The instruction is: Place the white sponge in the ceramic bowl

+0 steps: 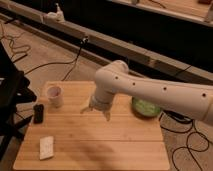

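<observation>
Gripper (96,112) above mid-table (125,145), jaws spread, grasping nothing, white sponge (46,147) near front-left edge, ceramic bowl (146,108) at right edge, bare wood between.

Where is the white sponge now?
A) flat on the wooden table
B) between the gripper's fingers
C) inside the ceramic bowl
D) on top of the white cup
A: the white sponge lies flat on the table, while the open gripper hangs empty above the table's middle.
</observation>
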`<state>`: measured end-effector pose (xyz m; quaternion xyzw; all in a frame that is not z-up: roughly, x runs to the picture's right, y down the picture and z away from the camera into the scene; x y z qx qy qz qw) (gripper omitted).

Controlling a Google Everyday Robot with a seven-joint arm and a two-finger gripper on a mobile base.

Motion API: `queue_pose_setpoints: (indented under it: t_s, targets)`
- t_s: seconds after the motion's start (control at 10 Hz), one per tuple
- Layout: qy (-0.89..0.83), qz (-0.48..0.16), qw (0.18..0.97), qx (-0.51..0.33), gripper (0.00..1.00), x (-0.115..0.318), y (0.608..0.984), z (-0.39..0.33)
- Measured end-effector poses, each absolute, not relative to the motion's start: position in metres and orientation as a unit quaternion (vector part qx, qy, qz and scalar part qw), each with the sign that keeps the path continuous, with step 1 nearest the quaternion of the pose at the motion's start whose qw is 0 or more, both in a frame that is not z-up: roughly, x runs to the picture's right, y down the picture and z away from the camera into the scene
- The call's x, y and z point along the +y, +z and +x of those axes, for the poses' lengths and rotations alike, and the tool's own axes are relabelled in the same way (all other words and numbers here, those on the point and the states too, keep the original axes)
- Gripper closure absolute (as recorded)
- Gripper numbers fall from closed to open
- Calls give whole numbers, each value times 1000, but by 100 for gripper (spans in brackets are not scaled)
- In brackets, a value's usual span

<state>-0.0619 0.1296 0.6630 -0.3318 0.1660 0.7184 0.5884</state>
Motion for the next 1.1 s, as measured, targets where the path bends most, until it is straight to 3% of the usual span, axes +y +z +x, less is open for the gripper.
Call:
queue_pose_setpoints:
  t_s: [0.7,1.1]
  targets:
    - [723,-332,578,181,24,130,673,-48]
    - [676,-373,607,189,24,143,705,-96]
